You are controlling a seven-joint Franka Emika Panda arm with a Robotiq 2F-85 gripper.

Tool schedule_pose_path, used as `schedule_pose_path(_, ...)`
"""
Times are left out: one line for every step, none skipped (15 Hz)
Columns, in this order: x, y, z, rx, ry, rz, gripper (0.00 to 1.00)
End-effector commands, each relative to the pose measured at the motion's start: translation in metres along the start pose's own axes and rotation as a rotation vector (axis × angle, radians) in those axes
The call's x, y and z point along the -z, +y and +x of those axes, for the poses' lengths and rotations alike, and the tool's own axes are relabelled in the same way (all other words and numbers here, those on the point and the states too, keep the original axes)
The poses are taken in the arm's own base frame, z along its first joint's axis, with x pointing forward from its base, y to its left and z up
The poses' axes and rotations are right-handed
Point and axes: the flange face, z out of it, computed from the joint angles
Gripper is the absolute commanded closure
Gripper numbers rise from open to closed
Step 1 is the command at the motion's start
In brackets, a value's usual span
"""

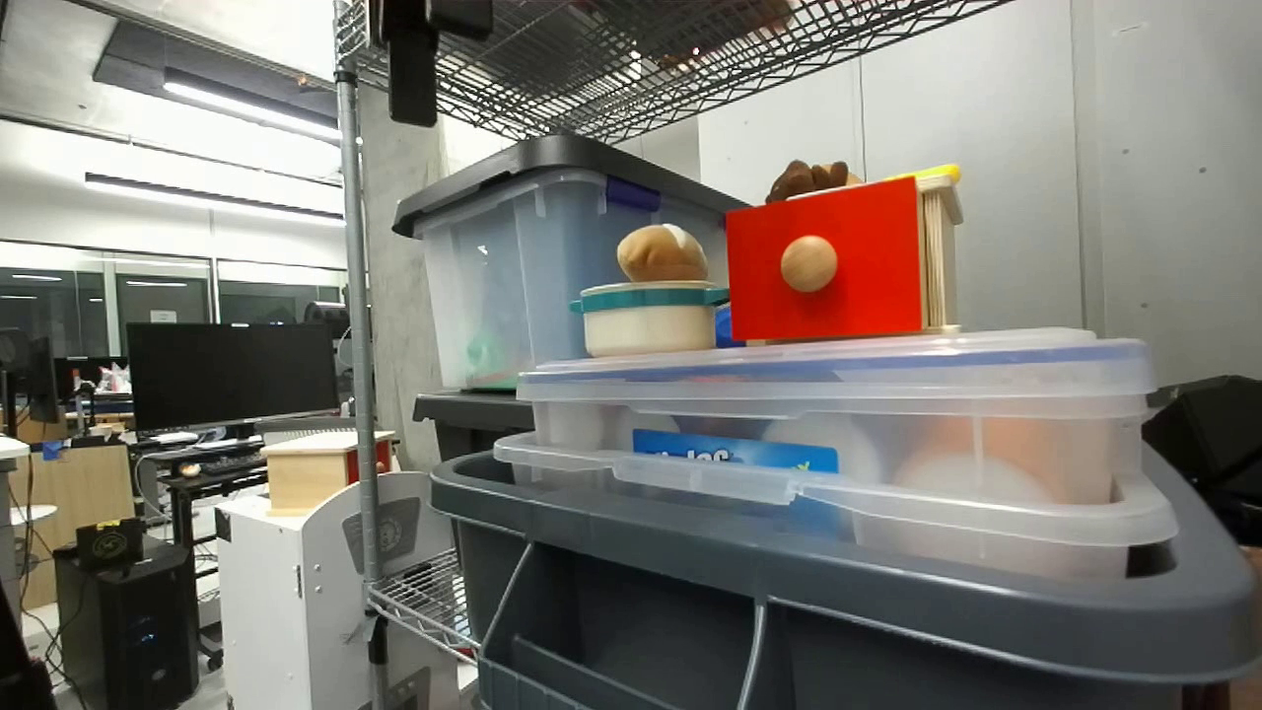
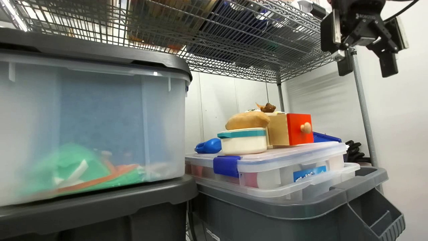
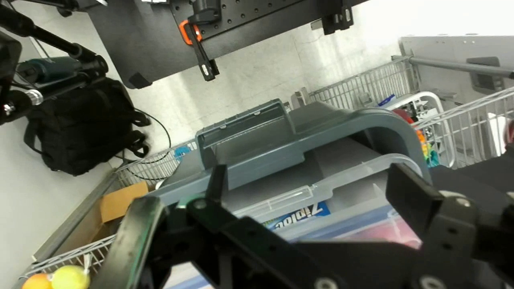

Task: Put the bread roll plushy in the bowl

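The bread roll plushy [image 1: 663, 254] is tan with a pale patch and shows in both exterior views [image 2: 248, 121]. It sits on top of the bowl [image 1: 649, 325], a cream pot with a teal band and small handles, also in both exterior views [image 2: 244, 143]. Most of the roll stands above the rim; I cannot tell whether a lid is under it. My gripper [image 2: 367, 66] is open and empty, high up and well apart from both. In the wrist view the gripper [image 3: 311, 180] has its fingers wide apart; roll and bowl do not show there.
The bowl stands on a clear lidded box [image 2: 284, 159] on a grey tote [image 2: 284, 209]. Beside it are a wooden box with a red drawer [image 1: 838, 266] and a blue object [image 2: 209, 146]. A large clear bin [image 2: 100, 117] stands close by. A wire shelf [image 2: 200, 43] hangs above.
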Motion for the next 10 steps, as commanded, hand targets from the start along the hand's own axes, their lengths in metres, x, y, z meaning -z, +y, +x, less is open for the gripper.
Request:
schedule_pose_path(-0.011,0.016,0.004,-0.017,0.003,-0.037,0.0)
schedule_pose_path(-0.012,0.019,0.008,-0.022,0.002,-0.041,0.0)
schedule_pose_path(-0.013,0.02,0.01,-0.022,0.004,-0.046,0.0)
schedule_pose_path(-0.013,0.019,0.013,-0.016,0.007,-0.049,0.0)
schedule_pose_path(-0.013,0.018,0.014,-0.01,0.006,-0.047,0.0)
schedule_pose_path(-0.013,0.016,0.017,-0.022,0.0,-0.037,0.0)
schedule_pose_path(-0.016,0.016,0.01,-0.024,-0.008,-0.033,0.0)
schedule_pose_path(-0.017,0.016,0.011,-0.024,-0.009,-0.033,0.0)
schedule_pose_path(-0.017,0.016,0.012,-0.024,-0.011,-0.033,0.0)
schedule_pose_path(-0.018,0.016,0.013,-0.024,-0.012,-0.034,0.0)
